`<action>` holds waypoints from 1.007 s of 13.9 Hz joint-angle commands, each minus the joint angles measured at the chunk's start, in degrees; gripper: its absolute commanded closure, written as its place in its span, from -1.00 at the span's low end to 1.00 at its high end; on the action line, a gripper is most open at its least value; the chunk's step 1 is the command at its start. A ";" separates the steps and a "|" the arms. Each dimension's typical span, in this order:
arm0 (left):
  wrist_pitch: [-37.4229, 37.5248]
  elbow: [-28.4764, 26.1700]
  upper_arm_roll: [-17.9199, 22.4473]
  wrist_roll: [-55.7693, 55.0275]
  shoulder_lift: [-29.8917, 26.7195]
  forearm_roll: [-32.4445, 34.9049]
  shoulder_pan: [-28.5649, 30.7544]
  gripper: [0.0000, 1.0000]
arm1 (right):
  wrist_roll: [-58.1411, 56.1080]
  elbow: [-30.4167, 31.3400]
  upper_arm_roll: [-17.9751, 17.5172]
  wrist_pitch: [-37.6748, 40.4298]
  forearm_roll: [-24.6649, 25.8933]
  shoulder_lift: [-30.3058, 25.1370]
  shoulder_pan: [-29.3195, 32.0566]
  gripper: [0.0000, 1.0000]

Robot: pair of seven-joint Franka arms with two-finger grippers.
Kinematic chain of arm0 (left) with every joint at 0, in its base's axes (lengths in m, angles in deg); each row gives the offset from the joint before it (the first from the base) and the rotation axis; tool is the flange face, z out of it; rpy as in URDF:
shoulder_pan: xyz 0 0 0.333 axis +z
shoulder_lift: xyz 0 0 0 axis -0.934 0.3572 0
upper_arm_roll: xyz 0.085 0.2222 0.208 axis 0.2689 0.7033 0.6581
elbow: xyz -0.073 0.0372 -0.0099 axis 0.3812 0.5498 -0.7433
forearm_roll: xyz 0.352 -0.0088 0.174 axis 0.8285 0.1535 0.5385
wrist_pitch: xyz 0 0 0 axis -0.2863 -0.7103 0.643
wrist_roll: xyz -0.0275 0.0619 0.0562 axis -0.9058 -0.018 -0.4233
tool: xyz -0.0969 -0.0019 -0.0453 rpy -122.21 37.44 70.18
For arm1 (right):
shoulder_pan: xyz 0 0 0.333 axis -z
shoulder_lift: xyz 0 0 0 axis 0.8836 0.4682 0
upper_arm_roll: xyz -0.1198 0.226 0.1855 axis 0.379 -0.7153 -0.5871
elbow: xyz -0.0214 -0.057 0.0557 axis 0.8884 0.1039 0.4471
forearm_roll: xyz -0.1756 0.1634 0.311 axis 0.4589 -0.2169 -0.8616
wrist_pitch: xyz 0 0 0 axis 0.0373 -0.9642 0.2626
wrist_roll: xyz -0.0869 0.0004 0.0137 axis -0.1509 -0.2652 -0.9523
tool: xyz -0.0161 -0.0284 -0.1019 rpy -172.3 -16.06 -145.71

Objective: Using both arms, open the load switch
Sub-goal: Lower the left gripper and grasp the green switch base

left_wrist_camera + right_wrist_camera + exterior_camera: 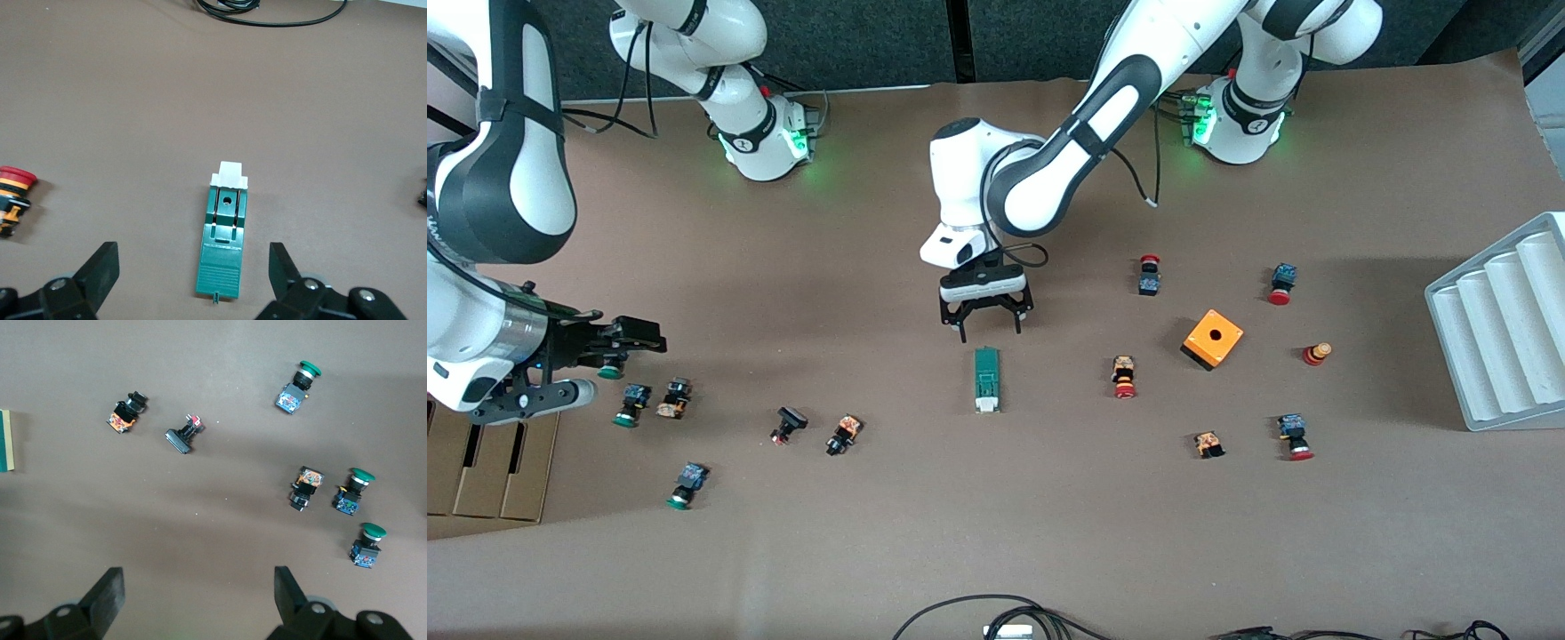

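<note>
Likely light and rigid, the load switch [986, 379] is best pinched across its green sides; the left gripper [986, 334], spread wide and empty, is held beside it; the right gripper [636, 336], also wide and empty, is kept waiting well apart.

A narrow, dark green rectangular plastic load switch [986, 380] lies flat on the brown table just below the centre of the front view, its long axis running up and down the frame. A white lever piece caps the end nearer the front camera; the plain green end points toward the robots' bases. In the left wrist view the load switch [223, 233] sits at lower centre, showing a ribbed green end, a raised middle section with a small round hole and two dark slots, and the white lever block seated flush at its tip. It rests alone, touching nothing.
</note>
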 commanded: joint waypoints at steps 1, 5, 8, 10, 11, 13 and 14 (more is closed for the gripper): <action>-1.20 -1.24 0.59 -9.55 1.98 8.86 -2.03 -0.98 | -2.28 -0.88 0.31 0.48 -0.46 0.09 -0.19 -1.00; -1.02 -2.38 0.59 -23.20 4.80 21.44 -2.74 -0.98 | -5.63 -0.79 0.14 0.48 -1.17 0.26 -0.10 -1.00; -0.58 -2.21 0.85 -28.73 7.35 26.10 -4.67 -0.98 | -4.84 -0.79 0.22 0.57 -0.64 0.18 -4.05 -1.00; 0.99 -2.21 0.85 -31.28 8.93 30.93 -4.68 -0.97 | -5.46 -0.88 0.22 -0.04 -0.46 0.79 -5.63 -1.00; 1.87 -1.95 0.85 -33.03 9.90 32.95 -4.77 -0.96 | -5.63 -0.79 0.22 -0.30 -0.55 1.49 -5.99 -1.00; 2.84 -1.95 0.85 -36.73 11.04 36.39 -5.55 -0.95 | -5.63 -0.88 0.22 -2.49 -0.46 3.16 -8.18 -0.98; 4.76 -1.86 0.85 -37.27 12.09 37.97 -5.91 -0.95 | -5.55 -0.88 0.22 -3.20 -0.29 3.69 -9.06 -0.98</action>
